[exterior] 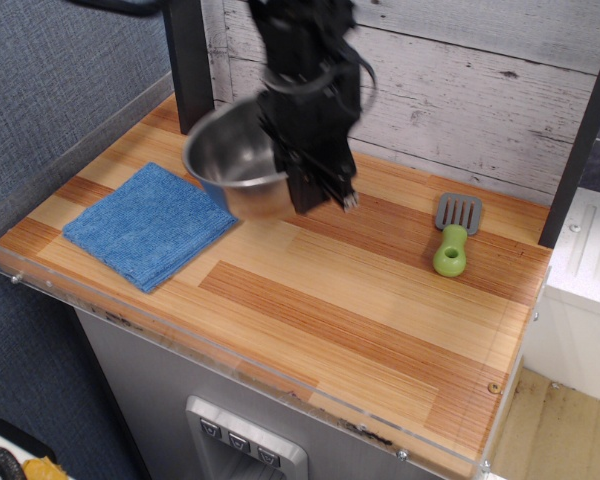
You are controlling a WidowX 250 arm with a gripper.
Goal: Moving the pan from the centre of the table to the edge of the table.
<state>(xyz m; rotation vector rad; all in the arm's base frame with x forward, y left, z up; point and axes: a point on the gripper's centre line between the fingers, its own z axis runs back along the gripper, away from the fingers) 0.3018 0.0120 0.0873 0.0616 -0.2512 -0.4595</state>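
The pan [232, 160] is a shiny steel bowl, tilted and held just above the table [360, 300] near its back left. It overlaps the right corner of the blue cloth in view. My black gripper [310, 190] comes down from above and is shut on the pan's right rim. The fingertips are in plain view by the rim.
A folded blue cloth [145, 225] lies at the left. A green-handled grey spatula [452, 238] lies at the right. A black post [188, 60] stands at the back left. A clear acrylic guard [230, 350] rims the front edge. A white plank wall is behind.
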